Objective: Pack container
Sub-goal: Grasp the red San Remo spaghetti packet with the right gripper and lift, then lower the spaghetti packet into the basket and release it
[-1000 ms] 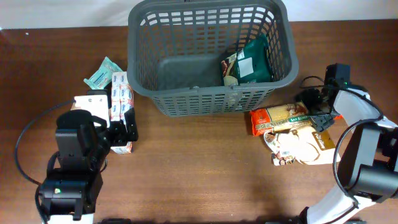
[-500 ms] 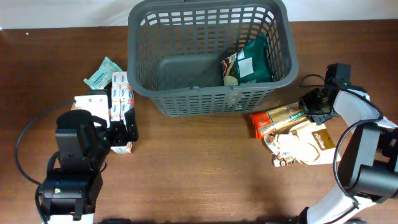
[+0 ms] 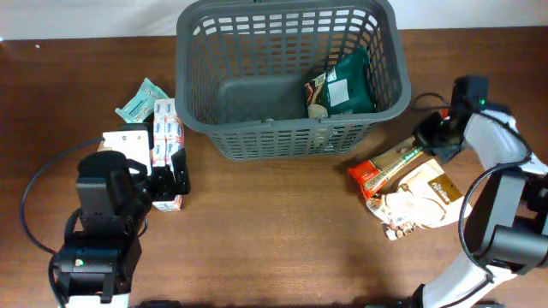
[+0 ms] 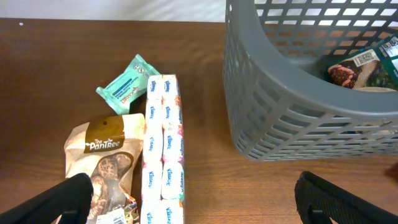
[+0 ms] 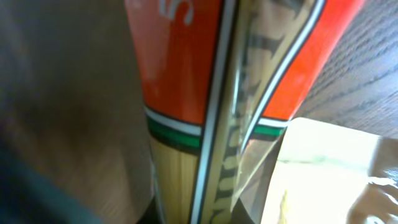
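Note:
The container [image 3: 291, 141], a big dark grey lattice basket, stands at the back centre and holds a green packet [image 3: 347, 85]; its wall [image 4: 280, 106] fills the right of the left wrist view. My right gripper [image 3: 425, 147] is shut on the right end of an orange pasta packet [image 3: 385, 167], which slants just right of the basket's front corner. That pasta packet [image 5: 186, 93] fills the right wrist view. My left gripper [image 4: 199, 199] hangs open over a strip of white tissue packs [image 4: 163, 143], its fingers apart and holding nothing.
A beige snack bag [image 3: 419, 205] lies partly under the pasta packet. On the left lie a teal wipes packet [image 3: 141, 101] and a brown PanTree bag [image 4: 102, 162] beside the tissue packs [image 3: 167, 141]. A black cable loops at the front left.
The right gripper has shut on the pasta packet and pulled its right end up and back, so the packet now slants. The beige bag shifted slightly. The left arm has not moved.

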